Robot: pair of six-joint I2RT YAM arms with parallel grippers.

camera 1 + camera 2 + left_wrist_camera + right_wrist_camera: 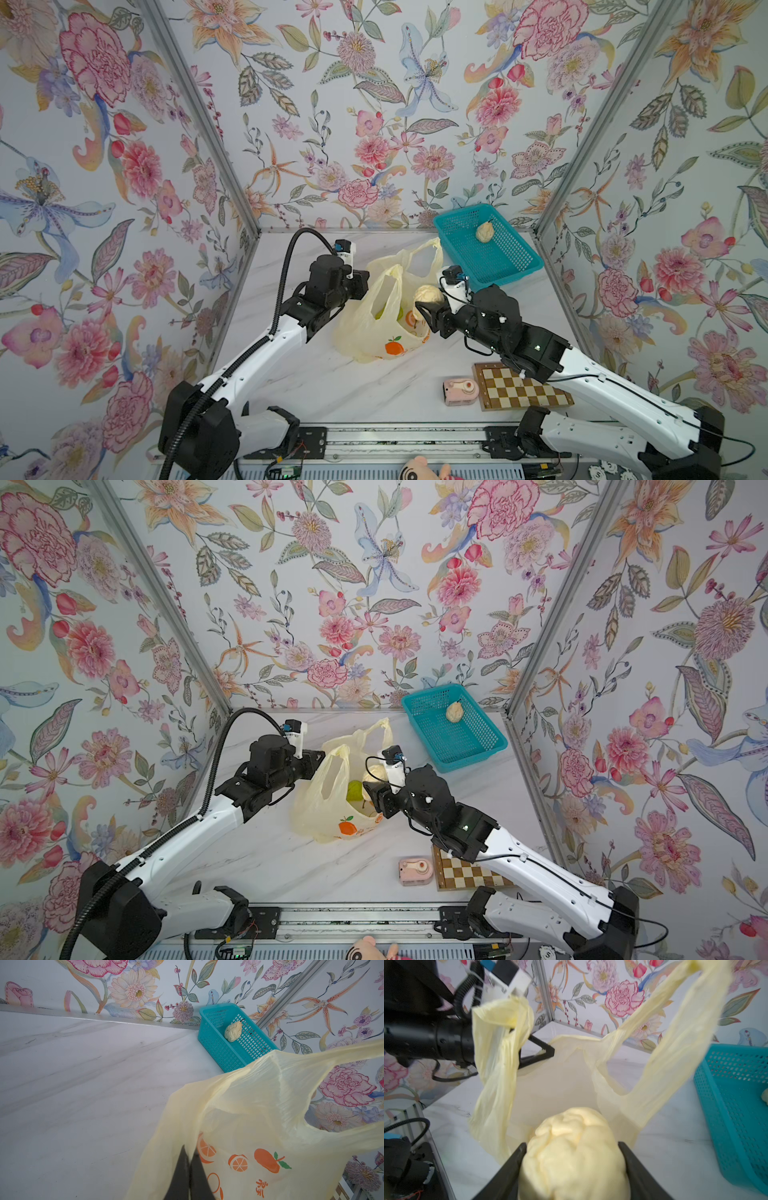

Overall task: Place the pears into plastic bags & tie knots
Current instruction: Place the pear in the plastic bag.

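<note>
The right claw (572,1145) is clamped on a cream pear (566,1126) over the bag (365,336) in the middle of the counter (324,386). The left claw (189,1152) is pinched shut on its rim. The film looks limp and slippery, so grip the bunched rim or handles.

Pale-yellow translucent plastic bag (316,812) hid most of its load: only a slice of a yellow-green toy pear (354,791) showed at its mouth, count inside unreadable. Left gripper (189,1148) fingers ran under the bag's handle loop in both top views, pinch point unseen. Cream toy pear (571,1167) in the right gripper (572,1144) was blurred, cut by the frame edge, stem unseen. Near the bag, teal mesh plastic basket (726,1076) was cropped in the right wrist view.
</note>
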